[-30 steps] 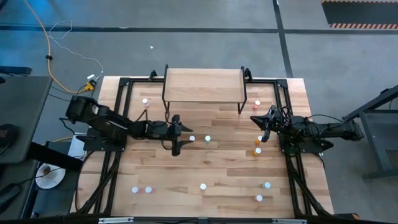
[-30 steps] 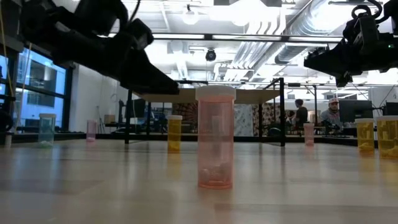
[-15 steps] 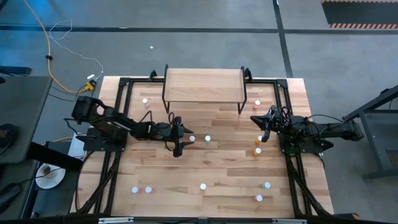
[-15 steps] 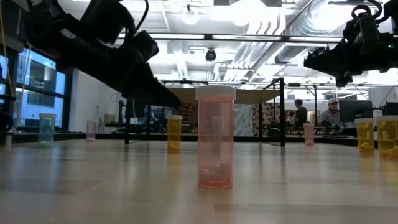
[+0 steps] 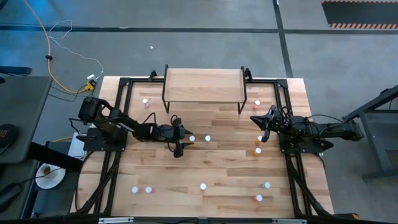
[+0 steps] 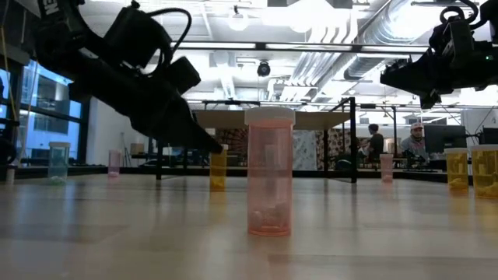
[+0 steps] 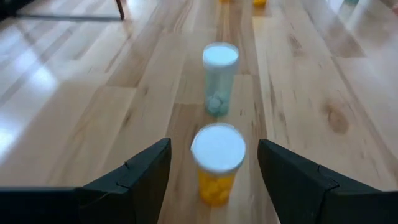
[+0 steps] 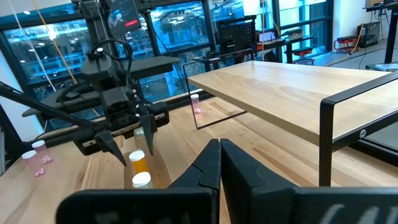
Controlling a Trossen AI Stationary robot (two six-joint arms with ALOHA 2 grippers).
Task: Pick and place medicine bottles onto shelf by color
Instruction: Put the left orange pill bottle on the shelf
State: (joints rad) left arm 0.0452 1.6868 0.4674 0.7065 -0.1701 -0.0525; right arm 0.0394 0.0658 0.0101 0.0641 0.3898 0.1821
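Observation:
An orange medicine bottle (image 7: 216, 163) with a white cap stands upright on the table near its middle (image 5: 191, 139). My left gripper (image 7: 213, 149) is open, slanting down, with one finger on each side of this bottle and not touching it (image 6: 206, 142). A teal bottle (image 7: 219, 79) stands just beyond the orange one (image 5: 208, 138). The shelf (image 5: 203, 86) stands at the table's far edge, its wooden top bare. My right gripper (image 8: 219, 155) is shut, holds nothing and hangs level above the table's right side (image 5: 265, 126).
A pink bottle (image 6: 269, 173) stands close to the low camera. More bottles are scattered about: pink ones at the far left (image 5: 146, 102), red and orange ones by the right arm (image 5: 257, 146), and several along the near edge (image 5: 203, 186). Black frame rails run along both table sides.
My left gripper has sunk toward the table, tipping further down. Its fingertips now stand level with the orange bottle. Its fingers stay as wide apart as before. No bottle has moved.

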